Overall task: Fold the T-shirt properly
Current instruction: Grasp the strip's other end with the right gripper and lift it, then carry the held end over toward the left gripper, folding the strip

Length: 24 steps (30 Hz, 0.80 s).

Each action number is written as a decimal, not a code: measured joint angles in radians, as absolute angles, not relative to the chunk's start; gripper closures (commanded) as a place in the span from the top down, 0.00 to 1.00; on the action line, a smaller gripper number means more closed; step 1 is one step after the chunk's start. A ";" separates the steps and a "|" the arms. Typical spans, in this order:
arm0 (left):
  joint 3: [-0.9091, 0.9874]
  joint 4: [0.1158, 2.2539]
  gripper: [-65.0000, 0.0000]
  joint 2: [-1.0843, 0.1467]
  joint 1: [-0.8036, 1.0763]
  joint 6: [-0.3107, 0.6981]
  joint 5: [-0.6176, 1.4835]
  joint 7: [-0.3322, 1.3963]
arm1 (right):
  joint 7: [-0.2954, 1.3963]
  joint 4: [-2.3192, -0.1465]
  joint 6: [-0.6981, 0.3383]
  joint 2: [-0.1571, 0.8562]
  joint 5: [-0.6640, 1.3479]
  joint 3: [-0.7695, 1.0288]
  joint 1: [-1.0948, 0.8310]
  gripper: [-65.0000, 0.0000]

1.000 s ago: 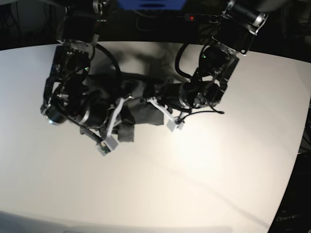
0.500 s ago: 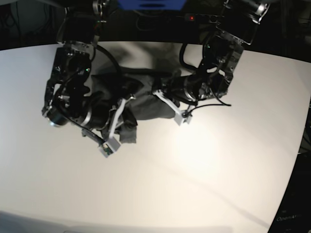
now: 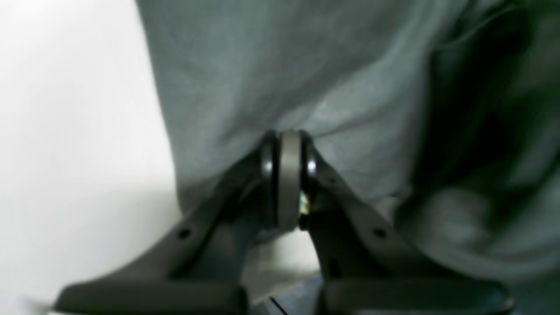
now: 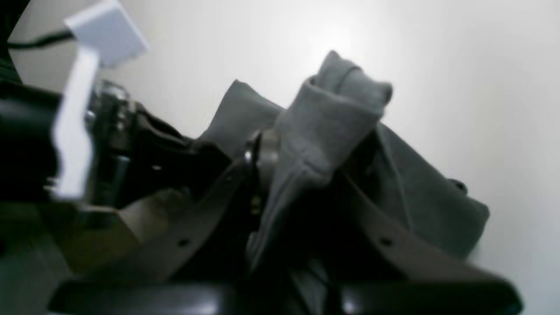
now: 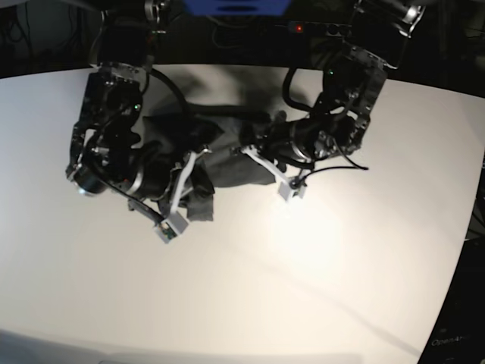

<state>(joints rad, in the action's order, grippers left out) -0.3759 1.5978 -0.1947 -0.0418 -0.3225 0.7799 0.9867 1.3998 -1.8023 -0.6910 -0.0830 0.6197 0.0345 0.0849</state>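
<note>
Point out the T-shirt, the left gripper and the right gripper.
T-shirt (image 5: 227, 163): base view, dark middle panel.
Left gripper (image 3: 288, 175): left wrist view, shut tips pinching cloth.
Right gripper (image 4: 302, 170): right wrist view, cloth between the tips.

My T-shirt (image 5: 220, 155) is dark charcoal-grey, soft and wrinkled. It hangs bunched between my two arms over the white table (image 5: 318, 280), one thick fold (image 4: 332, 118) standing up.

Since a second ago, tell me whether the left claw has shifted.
Yes. The left claw, shut on the T-shirt, drifted toward the table's right edge in the base view.
</note>
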 measured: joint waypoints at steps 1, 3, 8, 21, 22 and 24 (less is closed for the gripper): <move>-0.376 1.614 0.03 -0.200 -0.043 -0.322 0.792 0.984 | 1.399 -1.802 -0.691 -0.083 0.620 0.035 0.084 0.01; -0.376 1.630 0.03 -0.203 -0.046 -0.322 0.806 0.984 | 1.399 -1.802 -0.691 -0.083 0.620 0.035 0.082 0.01; -0.376 1.678 0.03 -0.215 -0.047 -0.323 0.819 0.987 | 1.400 -1.802 -0.691 -0.083 0.620 0.035 0.081 0.01; -0.178 1.930 0.03 -0.356 0.068 -0.318 0.842 1.252 | 1.401 -1.802 -0.691 -0.102 0.618 -0.004 0.059 0.01; -0.170 1.927 0.03 -0.369 0.079 -0.319 0.847 1.247 | 1.403 -1.802 -0.691 -0.099 0.612 -0.019 0.058 0.01; -0.160 1.926 0.03 -0.392 0.094 -0.319 0.849 1.246 | 1.398 -1.802 -0.691 -0.101 0.611 -0.049 0.058 0.01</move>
